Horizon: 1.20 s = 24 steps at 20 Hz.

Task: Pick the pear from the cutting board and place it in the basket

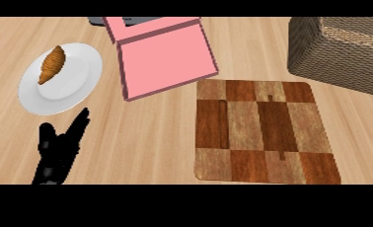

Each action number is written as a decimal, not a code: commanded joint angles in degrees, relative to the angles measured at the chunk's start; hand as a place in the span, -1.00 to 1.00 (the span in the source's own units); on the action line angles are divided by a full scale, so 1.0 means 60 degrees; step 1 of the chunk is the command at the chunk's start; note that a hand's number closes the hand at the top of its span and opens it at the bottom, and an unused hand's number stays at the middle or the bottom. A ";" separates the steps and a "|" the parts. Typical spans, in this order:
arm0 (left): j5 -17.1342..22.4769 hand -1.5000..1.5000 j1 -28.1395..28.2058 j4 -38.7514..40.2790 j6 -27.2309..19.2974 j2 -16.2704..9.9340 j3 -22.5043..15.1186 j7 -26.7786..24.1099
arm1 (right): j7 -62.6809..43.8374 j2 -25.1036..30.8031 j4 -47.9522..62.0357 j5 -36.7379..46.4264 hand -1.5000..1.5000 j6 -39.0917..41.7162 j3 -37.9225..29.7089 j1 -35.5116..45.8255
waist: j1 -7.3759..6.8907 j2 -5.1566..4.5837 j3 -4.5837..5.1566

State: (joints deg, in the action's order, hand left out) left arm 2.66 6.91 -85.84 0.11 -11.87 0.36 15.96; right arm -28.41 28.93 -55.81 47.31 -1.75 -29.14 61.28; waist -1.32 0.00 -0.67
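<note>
One black left hand (58, 147), fingers straight, apart, well left of checkered wooden cutting board (264, 132), woven basket (331, 53).

Basket (331, 53) behind cutting board (264, 131); plate (62, 78) left.

- Basket (335, 53) was cut off at the right edge, only part of it showing.
- Grey object (130, 20) behind the pink box (166, 56) was mostly hidden, too little to identify.
- Left robot hand (59, 148) was cut at the lower edge.
</note>
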 commanded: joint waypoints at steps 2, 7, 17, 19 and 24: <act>0.0098 0.00 -0.0279 0.0586 0.0094 0.0051 0.0044 0.0573 | 0.1144 0.0215 0.1623 -0.0608 1.00 -0.0948 -0.0736 -0.0150 | -0.0005 -0.0118 0.0101; 0.0030 0.00 0.0084 0.0741 0.0298 0.0114 -0.0030 -0.0025 | 0.2343 0.0361 0.2574 -0.1547 1.00 -0.1470 -0.1541 -0.0394 | -0.0004 -0.0117 0.0100; -0.0154 0.00 -0.0106 0.0519 0.0081 0.0248 -0.0029 0.0243 | 0.2436 0.1092 0.4190 -0.0364 1.00 -0.2855 -0.0895 -0.1025 | 0.0013 -0.0123 0.0106; -0.0219 0.00 0.0265 0.0520 0.0039 0.0460 -0.0159 -0.0024 | 0.3148 0.1443 0.4669 -0.0450 1.00 -0.2291 -0.0802 -0.1035 | -0.0061 -0.0129 0.0101; -0.0349 0.00 0.0099 0.0361 -0.0082 0.0516 -0.0165 0.0138 | 0.4004 0.2476 0.5170 -0.0408 -1.00 -0.1874 -0.0720 -0.0955 | -0.0018 -0.0111 0.0097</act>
State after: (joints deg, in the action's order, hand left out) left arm 0.91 7.34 -86.50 0.16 -10.89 0.74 15.34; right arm -8.10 39.58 -27.05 44.75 -14.61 -33.67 55.92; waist -1.84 -0.28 -0.69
